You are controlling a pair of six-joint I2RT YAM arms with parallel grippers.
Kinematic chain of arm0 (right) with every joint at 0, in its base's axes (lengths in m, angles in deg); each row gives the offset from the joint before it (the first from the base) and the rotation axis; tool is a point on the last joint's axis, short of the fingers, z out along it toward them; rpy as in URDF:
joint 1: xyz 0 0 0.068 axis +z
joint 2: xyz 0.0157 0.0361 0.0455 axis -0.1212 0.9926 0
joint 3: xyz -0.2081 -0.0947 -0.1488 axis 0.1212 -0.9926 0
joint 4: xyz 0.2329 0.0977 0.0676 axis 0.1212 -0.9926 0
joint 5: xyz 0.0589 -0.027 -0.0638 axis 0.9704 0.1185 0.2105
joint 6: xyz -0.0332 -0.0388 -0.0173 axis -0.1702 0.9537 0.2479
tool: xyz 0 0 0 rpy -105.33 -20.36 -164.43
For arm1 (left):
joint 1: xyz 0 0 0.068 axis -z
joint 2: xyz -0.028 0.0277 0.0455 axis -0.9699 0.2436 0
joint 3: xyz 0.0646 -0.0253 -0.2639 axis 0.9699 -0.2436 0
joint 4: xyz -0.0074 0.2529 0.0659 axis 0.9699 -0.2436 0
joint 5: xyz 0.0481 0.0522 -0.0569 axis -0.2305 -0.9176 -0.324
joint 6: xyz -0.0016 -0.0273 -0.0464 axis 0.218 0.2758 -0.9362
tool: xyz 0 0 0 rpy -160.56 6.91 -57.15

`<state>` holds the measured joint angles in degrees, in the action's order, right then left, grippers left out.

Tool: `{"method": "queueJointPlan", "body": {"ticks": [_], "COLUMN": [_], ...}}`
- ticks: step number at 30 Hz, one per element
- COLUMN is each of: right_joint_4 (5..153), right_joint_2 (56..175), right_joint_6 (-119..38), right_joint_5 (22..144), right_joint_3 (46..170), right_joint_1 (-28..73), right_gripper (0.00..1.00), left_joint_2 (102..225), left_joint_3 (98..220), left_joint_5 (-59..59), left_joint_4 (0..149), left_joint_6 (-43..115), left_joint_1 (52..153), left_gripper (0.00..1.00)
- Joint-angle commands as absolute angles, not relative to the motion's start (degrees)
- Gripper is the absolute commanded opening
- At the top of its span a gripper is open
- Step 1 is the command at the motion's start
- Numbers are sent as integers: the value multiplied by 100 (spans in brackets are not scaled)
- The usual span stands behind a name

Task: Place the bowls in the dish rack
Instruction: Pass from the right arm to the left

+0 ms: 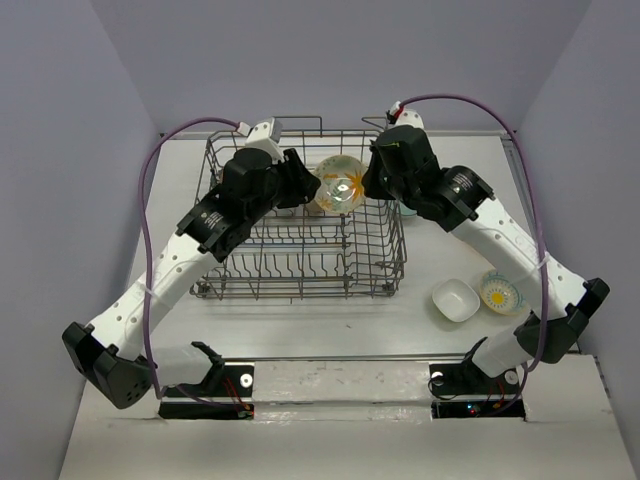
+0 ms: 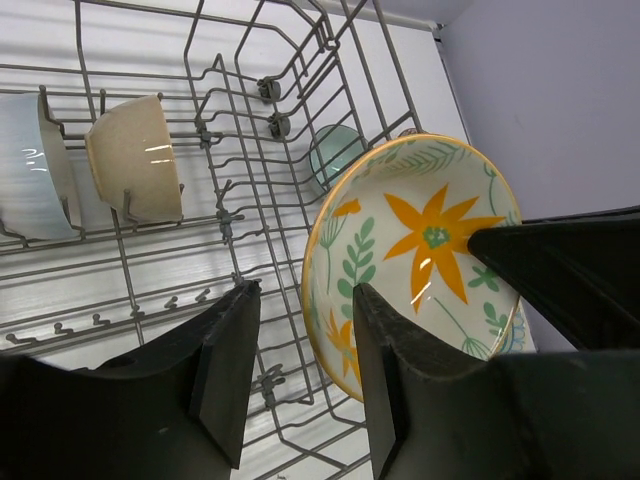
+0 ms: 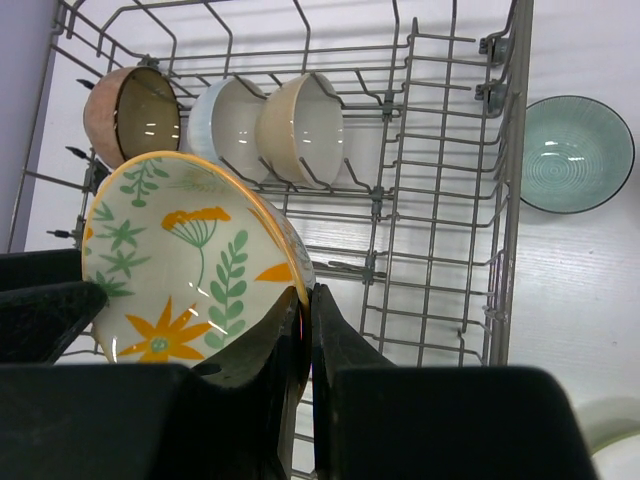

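Note:
A floral bowl with orange flowers and green leaves hangs on edge over the back of the grey wire dish rack. My right gripper is shut on its rim, seen at the bowl's lower right. My left gripper straddles the opposite rim of the bowl; its jaws are half apart, with a gap left at the outer finger. A brown bowl, a pale bowl and a beige bowl stand between the tines.
A teal bowl lies on the table just outside the rack's right wall. A squarish white bowl and a small flowered bowl sit on the table at the right, beside my right arm.

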<state>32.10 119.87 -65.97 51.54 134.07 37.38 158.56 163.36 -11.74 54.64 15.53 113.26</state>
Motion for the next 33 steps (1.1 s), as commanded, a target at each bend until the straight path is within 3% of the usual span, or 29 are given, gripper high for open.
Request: {"method": "queueJointPlan", "body": {"ticks": [1, 6, 17, 33], "right_joint_4": [3702, 3702, 3676, 3728], "right_joint_2": [12035, 12167, 12255, 12431], "right_joint_6": [-6620, -6594, -6515, -6497], "right_joint_5": [5000, 4982, 4877, 5009], "right_joint_3": [13851, 13982, 14123, 14220], "right_joint_1": [3822, 3926, 3927, 4032], "right_gripper": [1, 1, 1, 1], "left_joint_2": [15603, 15681, 15690, 15927], "left_joint_3": [16272, 16211, 16096, 16140], "left_joint_5": [-1190, -1084, -1111, -1102], "left_joint_4": [5552, 5561, 5578, 5570], "left_joint_6": [1612, 1630, 1577, 1569], "left_joint_1": [11299, 11290, 11272, 11264], "left_gripper": [50, 48, 31, 36]}}
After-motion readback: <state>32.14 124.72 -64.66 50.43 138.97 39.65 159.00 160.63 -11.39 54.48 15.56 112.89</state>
